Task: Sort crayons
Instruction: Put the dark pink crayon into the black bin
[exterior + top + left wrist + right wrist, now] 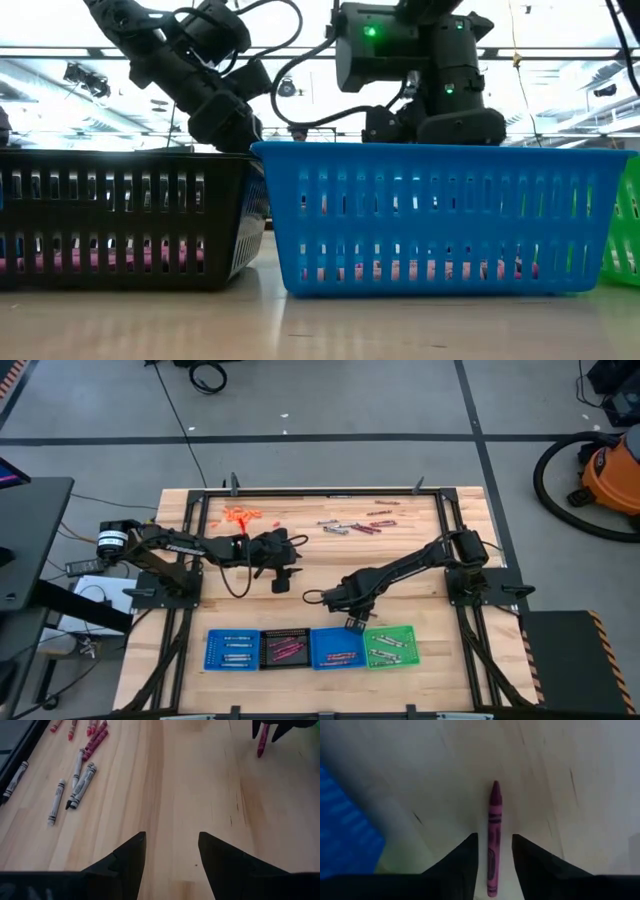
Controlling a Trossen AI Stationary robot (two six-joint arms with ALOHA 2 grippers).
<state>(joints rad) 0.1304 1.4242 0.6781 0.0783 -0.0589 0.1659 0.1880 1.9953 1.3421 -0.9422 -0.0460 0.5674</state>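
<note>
- The left gripper (170,851) hangs over bare wood (310,575) near the table's middle, fingers parted and holding nothing. Loose crayons (80,782), grey-wrapped and reddish, lie ahead of it and off to one side, well apart from its tips.
- Four trays sit in a row at the near edge: blue tray (232,649), black tray (285,649), a second blue tray (337,647) and green tray (391,646), each with crayons inside already.
- The right gripper (494,851) hovers just above the bare wood beside the second blue tray, fingers closing on a magenta crayon (493,832). It is about to pinch the wrapped lower half; the pointed tip juts forward past the fingers.
- Handling judgement: the stick looks light, stiff and brittle, its paper wrap giving fair friction. A mid-barrel pinch suits it; squeezing near the tip risks snapping.
</note>
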